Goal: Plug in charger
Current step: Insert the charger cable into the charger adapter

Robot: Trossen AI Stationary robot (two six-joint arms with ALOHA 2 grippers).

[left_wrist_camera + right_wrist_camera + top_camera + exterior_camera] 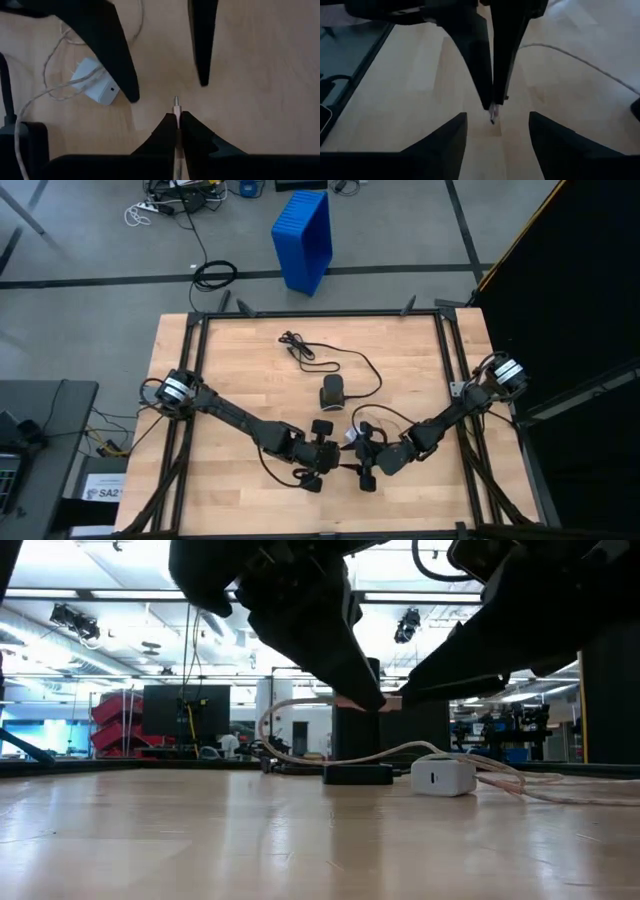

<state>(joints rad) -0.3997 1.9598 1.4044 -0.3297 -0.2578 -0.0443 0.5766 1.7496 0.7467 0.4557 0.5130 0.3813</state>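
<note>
A white charger brick [95, 86] lies flat on the wooden table, with its pale braided cable [45, 90] looping away from it. The brick also shows in the low view [443, 777] and the high view [350, 437]. Just above the table, near its front middle, my left gripper [177, 116] is shut on the cable's plug [176, 104]. My right gripper [497, 120] faces it from the table's right, open. Its two fingers [125, 75] stand on either side of the plug's tip [493, 116] without touching it. My left gripper pinches the cable's plug [176, 111] between its two fingers, which lie along it. The metal tip sticks out just past the fingertips. The fingers slant down from the table's left, and the plug hangs clear of the table [388, 702].
A black upright device [333, 392] stands just beyond the grippers, and its black cord [345, 360] coils toward the far edge. The device's black flat base [358, 774] lies beside the charger brick. A blue bin [303, 238] stands on the floor beyond the table.
</note>
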